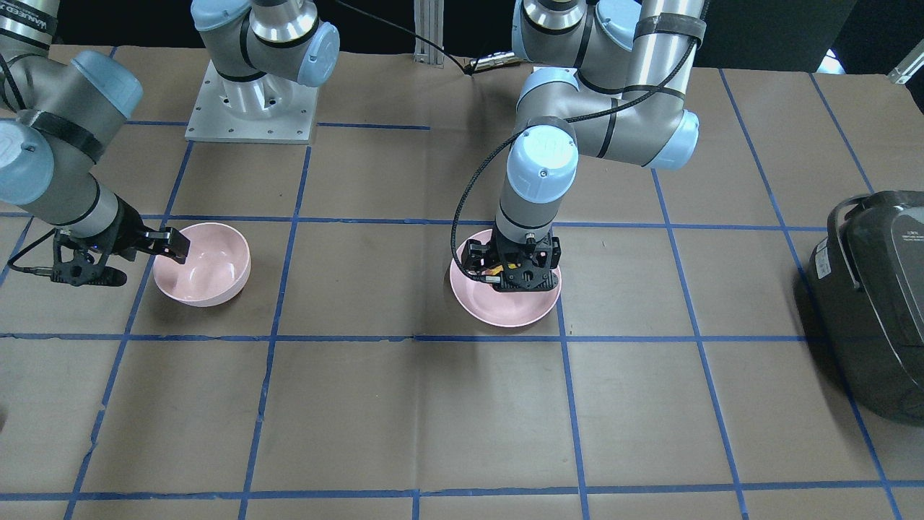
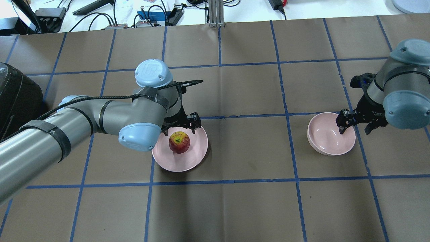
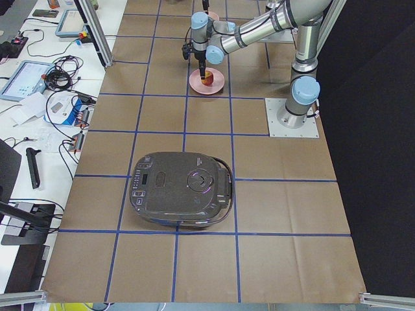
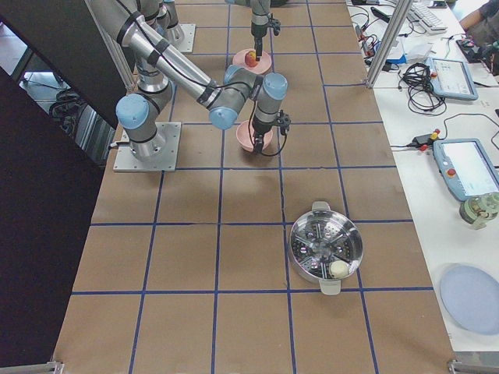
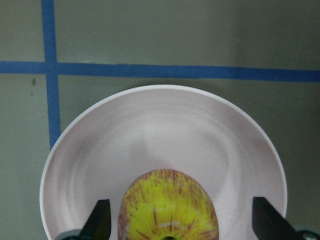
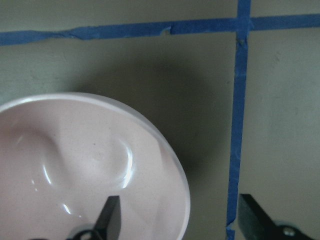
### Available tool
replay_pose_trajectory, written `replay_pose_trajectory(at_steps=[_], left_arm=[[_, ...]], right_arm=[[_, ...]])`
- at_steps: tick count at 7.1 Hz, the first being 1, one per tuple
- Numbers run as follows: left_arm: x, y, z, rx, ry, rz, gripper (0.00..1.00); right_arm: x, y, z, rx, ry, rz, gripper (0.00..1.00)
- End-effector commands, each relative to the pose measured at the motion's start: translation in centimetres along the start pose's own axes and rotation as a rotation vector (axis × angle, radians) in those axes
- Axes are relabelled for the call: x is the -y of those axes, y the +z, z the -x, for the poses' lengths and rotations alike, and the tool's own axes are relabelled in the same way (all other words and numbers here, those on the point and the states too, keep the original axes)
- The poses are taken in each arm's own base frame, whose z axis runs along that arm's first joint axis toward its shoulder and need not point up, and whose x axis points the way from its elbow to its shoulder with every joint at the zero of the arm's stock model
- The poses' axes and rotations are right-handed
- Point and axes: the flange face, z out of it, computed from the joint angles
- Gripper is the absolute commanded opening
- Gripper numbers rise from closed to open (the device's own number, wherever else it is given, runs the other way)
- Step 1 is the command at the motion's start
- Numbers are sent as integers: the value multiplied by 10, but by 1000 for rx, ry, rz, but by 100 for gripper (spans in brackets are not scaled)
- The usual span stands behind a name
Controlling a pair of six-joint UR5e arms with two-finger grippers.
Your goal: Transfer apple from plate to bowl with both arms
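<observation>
- Stage in hand: the pick-up, judged from the layout. The apple [image 2: 179, 142] sits on the plate [image 2: 174, 164], near its middle, and has not been lifted.
- Left gripper [image 5: 182, 222]: lowered over the plate with its jaws released. In the left wrist view one finger stands on each side of the apple with bare plate showing in both gaps. The gap is narrower on that view's left, so the fruit is off-centre between the fingers.
- Right gripper [image 2: 356, 126]: jaws apart and straddling the rim of the bowl [image 2: 319, 150]. One finger hangs inside the bowl and the other outside, and neither appears to pinch the wall. Its likely role is to steady the bowl.
- Bowl: holds nothing and stands well apart from the plate, across a grid square.
- Next move, as a judgement: close the left jaws on the apple. Because it is off-centre, one finger will touch first and may roll the glossy fruit on the shallow plate, so a slow squeeze is advisable.
- After that: raise the apple clear of the low rim and carry it toward the bowl.
</observation>
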Motion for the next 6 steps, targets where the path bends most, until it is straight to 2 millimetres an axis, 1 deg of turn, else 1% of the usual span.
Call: replay_pose_trajectory(at_steps=[1, 2, 3, 4, 5, 6], left_arm=[[-4, 16, 0, 10, 5, 34, 100], [-4, 21, 1, 14, 3, 44, 100], [-6, 25, 1, 15, 4, 55, 100], [-12, 32, 3, 15, 5, 72, 100], [-14, 34, 4, 23, 24, 75, 80], [-12, 32, 7, 47, 57, 65, 50]], right_arm=[[-7, 12, -4, 12, 11, 30, 10], [-5, 9, -4, 11, 19, 24, 2], [-4, 5, -5, 10, 26, 17, 1], [-2, -5, -3, 5, 62, 2, 1], [2, -19, 12, 54, 119, -23, 1], [8, -31, 32, 66, 130, -36, 1]])
